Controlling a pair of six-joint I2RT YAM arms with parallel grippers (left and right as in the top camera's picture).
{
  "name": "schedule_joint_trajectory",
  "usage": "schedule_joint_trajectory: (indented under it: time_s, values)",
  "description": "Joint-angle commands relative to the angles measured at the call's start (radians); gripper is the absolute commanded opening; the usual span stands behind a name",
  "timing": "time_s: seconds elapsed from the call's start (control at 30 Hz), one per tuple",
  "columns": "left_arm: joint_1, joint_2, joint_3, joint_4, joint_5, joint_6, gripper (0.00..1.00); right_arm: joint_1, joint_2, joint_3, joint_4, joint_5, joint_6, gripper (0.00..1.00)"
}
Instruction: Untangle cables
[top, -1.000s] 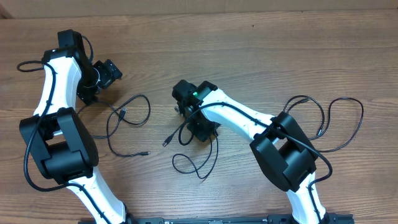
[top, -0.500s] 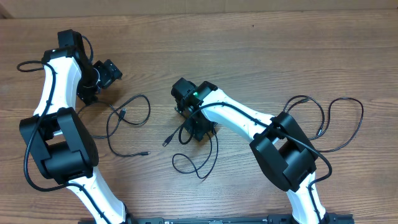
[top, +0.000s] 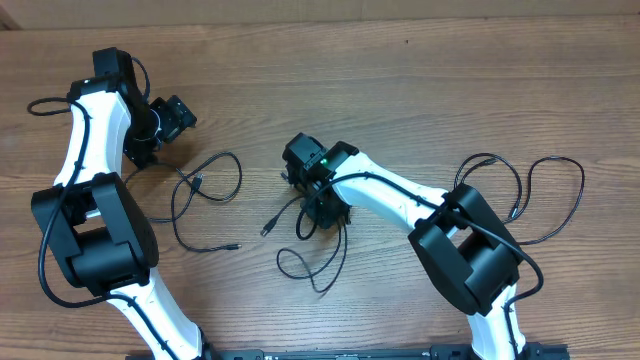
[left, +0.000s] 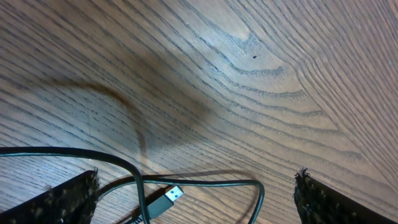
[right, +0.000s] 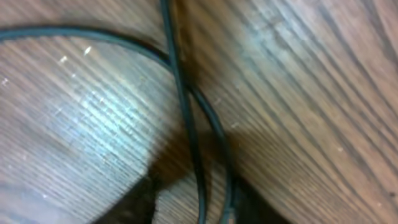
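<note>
Three thin black cables lie apart on the wooden table. The left cable (top: 212, 185) lies in loose loops just below my left gripper (top: 178, 118), which is wide open. In the left wrist view its silver-tipped plug (left: 166, 200) and a crossing loop lie on the wood between the spread fingers (left: 62, 200). The middle cable (top: 312, 268) runs under my right gripper (top: 322, 212), which is low over it. The blurred right wrist view shows two strands (right: 186, 124) passing between the narrowed jaws, with a gap still visible beside the left finger (right: 134, 205). The right cable (top: 548, 195) loops at the far right.
The middle cable's plug end (top: 266, 228) points left of the right gripper. The left cable's other end (top: 235, 245) lies near the left arm's base (top: 95, 235). The right arm's base (top: 451, 352) stands beside the right cable's loops.
My right gripper shifted slightly right and toward the table's front over the middle cable, and its jaws narrowed around the strands. The loop below it moved a little. The left arm stayed still.
</note>
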Motion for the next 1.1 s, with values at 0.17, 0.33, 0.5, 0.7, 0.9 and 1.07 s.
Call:
schedule_joint_trajectory:
  time_s: [0.17,0.33,0.5,0.7,0.9,1.07]
  values:
    - [-0.002,-0.016,0.014,-0.002,-0.011,-0.014,0.99,-0.004,0.060,-0.072,-0.007,0.055,0.041,0.20]
    - [-0.002,-0.016,0.014,-0.002,-0.011,-0.014,1.00,-0.004,0.060,-0.072,-0.007,0.055,0.041,0.04]
    - [-0.002,-0.016,0.014,-0.002,-0.011,-0.014,0.99,-0.004,0.060,-0.072,-0.006,0.055,0.041,0.04]
    - [-0.002,-0.016,0.014,-0.002,-0.011,-0.014,0.99,-0.004,0.060,-0.072,-0.006,0.055,0.037,0.04]
    - [-0.002,-0.016,0.014,-0.002,-0.011,-0.014,1.00,-0.004,0.060,-0.072,-0.006,0.055,0.038,0.04]
    - [-0.002,-0.016,0.014,-0.002,-0.011,-0.014,0.99,-0.004,0.059,-0.071,-0.009,0.055,0.037,0.04]
